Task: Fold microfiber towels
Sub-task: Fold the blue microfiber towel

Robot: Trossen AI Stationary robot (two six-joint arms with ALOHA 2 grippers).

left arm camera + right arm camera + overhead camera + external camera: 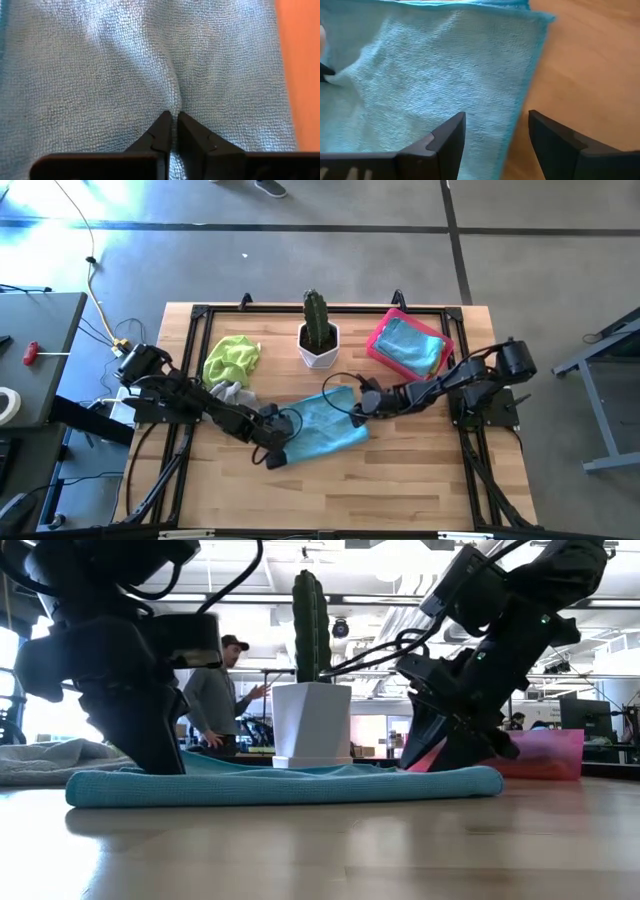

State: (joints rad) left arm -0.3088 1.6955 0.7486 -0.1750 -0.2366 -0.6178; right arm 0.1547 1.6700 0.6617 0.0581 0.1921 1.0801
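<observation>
Pinching a fold of the light blue towel (325, 426) lying flat mid-desk (400, 480) with my left tool (172, 131) to lift it, I hold my right tool (495, 137) spread over its opposite edge, ready to grip.

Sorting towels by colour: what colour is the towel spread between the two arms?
Light blue towel; the high view shows it best.

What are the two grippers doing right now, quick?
Left gripper: closed, pinching the light blue towel.
Right gripper: open, over that towel's edge, holding nothing.
</observation>
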